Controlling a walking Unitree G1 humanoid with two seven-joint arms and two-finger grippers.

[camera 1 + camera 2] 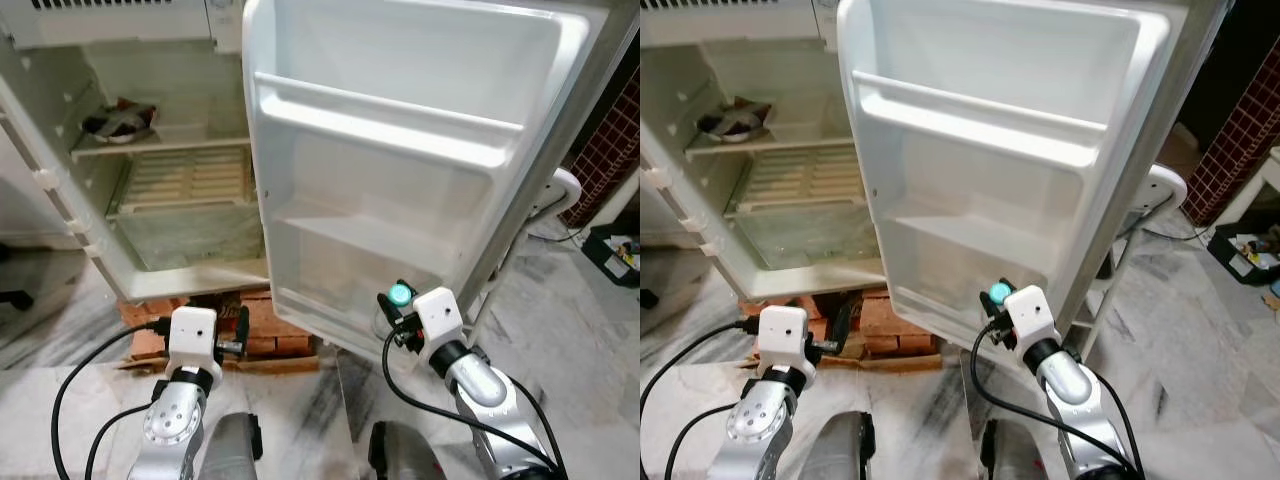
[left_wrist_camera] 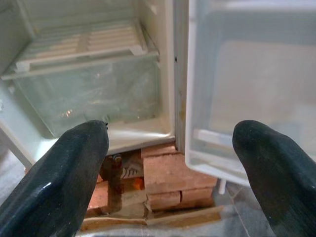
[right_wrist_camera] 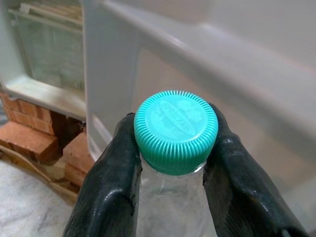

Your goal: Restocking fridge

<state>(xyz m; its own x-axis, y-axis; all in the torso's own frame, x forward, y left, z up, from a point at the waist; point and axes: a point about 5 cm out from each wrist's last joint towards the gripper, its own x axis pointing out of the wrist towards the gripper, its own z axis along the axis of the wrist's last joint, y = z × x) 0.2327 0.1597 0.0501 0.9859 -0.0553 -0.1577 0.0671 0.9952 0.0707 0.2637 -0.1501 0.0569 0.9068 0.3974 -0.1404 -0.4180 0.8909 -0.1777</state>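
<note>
Right hand (image 3: pixel 175 163) pinches a clear bottle (image 3: pixel 170 202) at the neck, just under its teal cap (image 1: pixel 400 294); bottle upright, held just beside the lowest shelf of the open fridge door (image 1: pixel 400 160). Left hand (image 2: pixel 173 168) spread, holding nothing, low in front of the fridge (image 1: pixel 160 200). Bricks (image 1: pixel 275 325) sit under the fridge. Further in: glass crisper cover, slatted shelf, dark item (image 1: pixel 118 120) on upper shelf.

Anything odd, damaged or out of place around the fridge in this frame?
Yes: the fridge stands propped on a stack of loose red bricks with scraps beneath, a makeshift base. Inside, a dark crumpled bag lies on the upper shelf. The right gripper holds a teal-capped bottle normally; nothing is spilled.
</note>
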